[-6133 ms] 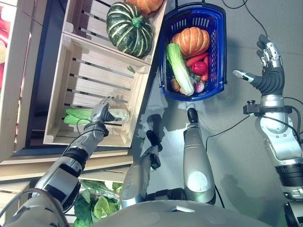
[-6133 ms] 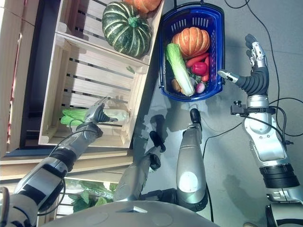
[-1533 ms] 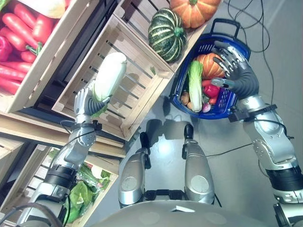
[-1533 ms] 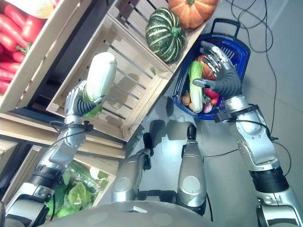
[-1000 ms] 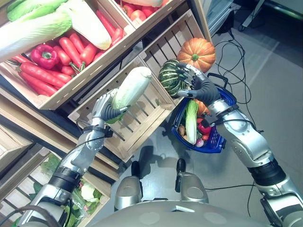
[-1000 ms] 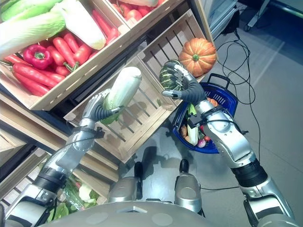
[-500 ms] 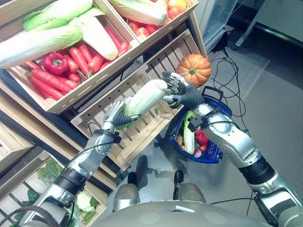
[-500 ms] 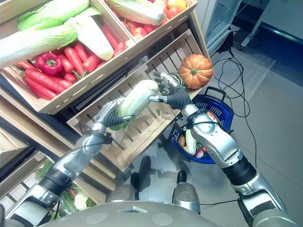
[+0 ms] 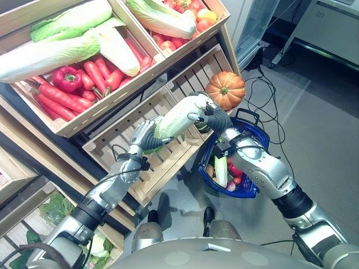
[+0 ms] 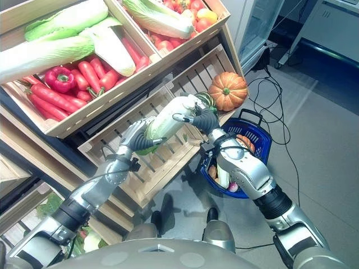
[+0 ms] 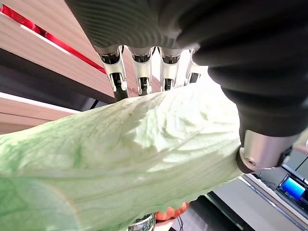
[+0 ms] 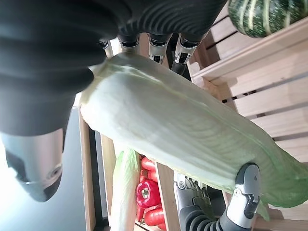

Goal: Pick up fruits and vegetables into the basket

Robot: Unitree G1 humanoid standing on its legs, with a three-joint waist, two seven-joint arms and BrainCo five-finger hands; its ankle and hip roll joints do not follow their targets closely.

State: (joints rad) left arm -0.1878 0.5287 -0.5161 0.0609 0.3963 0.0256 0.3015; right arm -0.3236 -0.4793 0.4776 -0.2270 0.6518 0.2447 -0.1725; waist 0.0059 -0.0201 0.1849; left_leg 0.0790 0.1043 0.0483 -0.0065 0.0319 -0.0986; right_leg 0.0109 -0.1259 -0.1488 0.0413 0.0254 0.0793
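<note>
Long pale-green napa cabbage: left hand clasps leafy tip, open right hand is around base; release left only once right grips firmly.

Before me stands a tiered rack of pale wooden crates on a smooth grey floor, with a white cabinet beyond.
</note>
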